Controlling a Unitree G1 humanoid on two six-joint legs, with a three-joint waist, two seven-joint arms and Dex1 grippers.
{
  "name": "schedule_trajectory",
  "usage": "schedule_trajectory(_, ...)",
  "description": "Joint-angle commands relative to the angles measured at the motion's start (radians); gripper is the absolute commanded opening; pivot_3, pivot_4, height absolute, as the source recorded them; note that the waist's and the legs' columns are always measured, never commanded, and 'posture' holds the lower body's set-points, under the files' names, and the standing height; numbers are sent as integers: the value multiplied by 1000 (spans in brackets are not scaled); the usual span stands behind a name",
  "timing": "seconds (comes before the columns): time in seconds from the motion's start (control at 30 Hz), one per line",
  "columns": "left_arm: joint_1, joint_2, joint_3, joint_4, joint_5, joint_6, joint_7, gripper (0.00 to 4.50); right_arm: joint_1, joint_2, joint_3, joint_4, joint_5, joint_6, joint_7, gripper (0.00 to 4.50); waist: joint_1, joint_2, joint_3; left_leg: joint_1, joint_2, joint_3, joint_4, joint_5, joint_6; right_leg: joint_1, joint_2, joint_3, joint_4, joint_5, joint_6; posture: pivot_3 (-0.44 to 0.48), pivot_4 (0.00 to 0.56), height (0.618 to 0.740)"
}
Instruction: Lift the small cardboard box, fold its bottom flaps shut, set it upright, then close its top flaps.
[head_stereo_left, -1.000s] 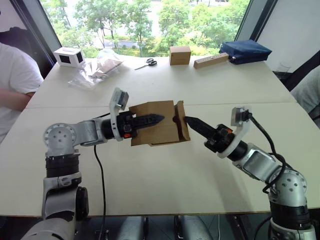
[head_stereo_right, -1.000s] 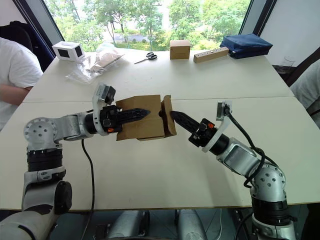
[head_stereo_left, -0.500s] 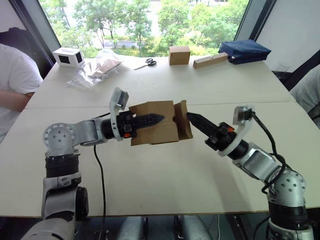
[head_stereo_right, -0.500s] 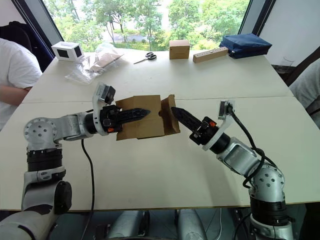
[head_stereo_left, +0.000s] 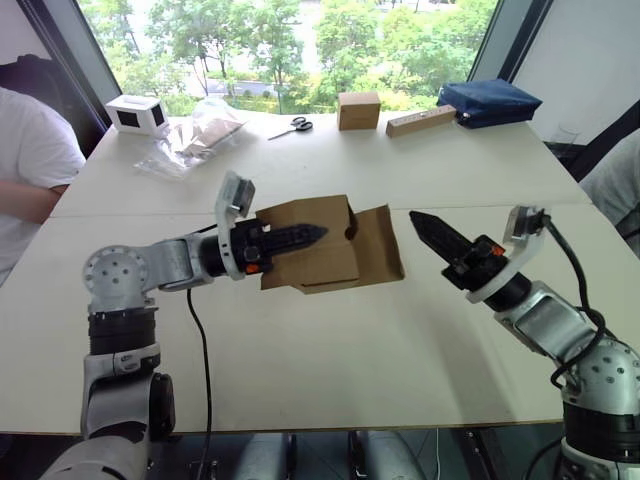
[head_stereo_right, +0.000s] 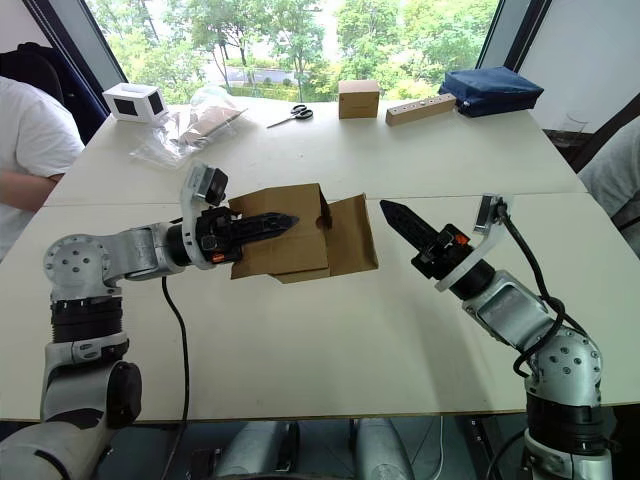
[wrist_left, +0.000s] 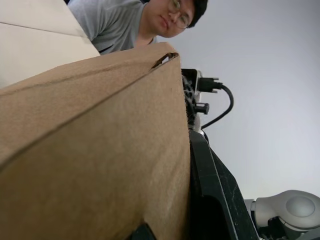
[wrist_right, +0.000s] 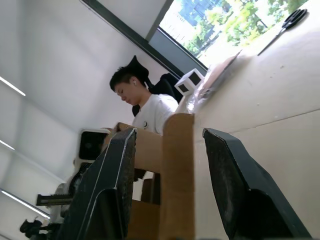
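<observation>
The small cardboard box (head_stereo_left: 318, 245) is the landmark here: it hangs on its side, clear above the near half of the white table (head_stereo_left: 330, 350). The left gripper (head_stereo_left: 295, 237) holds it from the robot's left, its black fingers (head_stereo_right: 262, 224) clamped over one wall, one finger lying across the outer face. That hold turns the box's open end toward the other arm, which I judge is the purpose, so that the flaps can be pushed shut from the side. At that end one flap (head_stereo_left: 380, 245) swings out wide rather than lying flat, so the bottom looks not yet closed. The right gripper (head_stereo_left: 432, 231) hovers near the box on the robot's right, apart from the loose flap and touching nothing; in the right wrist view its fingers (wrist_right: 107, 200) stand spread, with the flap's edge seen between them. That aim suggests it is lined up to press the flap home. Beyond the box, along the far edge by the window, lie a plastic bag (head_stereo_left: 195, 135), scissors (head_stereo_left: 290, 127), a tan cube-shaped carton (head_stereo_left: 359, 110), a wooden block (head_stereo_left: 421, 121), a dark blue pouch (head_stereo_left: 490, 102) and a white box (head_stereo_left: 138, 113). A person in a white shirt (head_stereo_left: 30, 150) sits at the table's left side, beyond the left arm.
</observation>
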Motion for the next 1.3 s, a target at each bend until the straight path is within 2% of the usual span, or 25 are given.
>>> schedule_trajectory(0.03, -22, 10, -3, -19, -37, -16, -1, 0, 6, 19, 10, 4, -15, 6, 30, 2179, 0, 0, 0, 0, 0, 0, 0, 0, 0, 0, 0, 0, 0, 0, 0, 0, 150, 740)
schedule_trajectory(0.3, -14, 11, -12, -26, -54, -36, 12, 0, -8, 100, 39, -49, 73, 9, -17, 2179, 1, 0, 0, 0, 0, 0, 0, 0, 0, 0, 0, 0, 0, 0, 0, 0, 150, 740)
schedule_trajectory(0.5, -8, 17, -16, -30, -61, -45, 15, 0, 1, 101, 54, -104, 121, 4, -55, 2179, 0, 0, 0, 0, 0, 0, 0, 0, 0, 0, 0, 0, 0, 0, 0, 0, 150, 740)
schedule_trajectory(0.97, 4, 21, -32, -40, -78, -61, 20, 0, 3, 89, 82, -115, 100, 4, -41, 2179, 0, 0, 0, 0, 0, 0, 0, 0, 0, 0, 0, 0, 0, 0, 0, 0, 150, 740)
schedule_trajectory(1.03, 7, 23, -33, -41, -83, -61, 22, 0, 3, 88, 79, -116, 103, 3, -39, 1673, 0, 0, 0, 0, 0, 0, 0, 0, 0, 0, 0, 0, 0, 0, 0, 0, 150, 740)
schedule_trajectory(1.07, 8, 24, -34, -42, -85, -62, 24, 0, 3, 86, 78, -117, 104, 3, -39, 1573, 0, 0, 0, 0, 0, 0, 0, 0, 0, 0, 0, 0, 0, 0, 0, 0, 150, 740)
schedule_trajectory(1.3, 10, 27, -39, -41, -87, -67, 26, 0, 4, 75, 80, -117, 94, 7, -33, 1573, 0, 0, 0, 0, 0, 0, 0, 0, 0, 0, 0, 0, 0, 0, 0, 0, 150, 740)
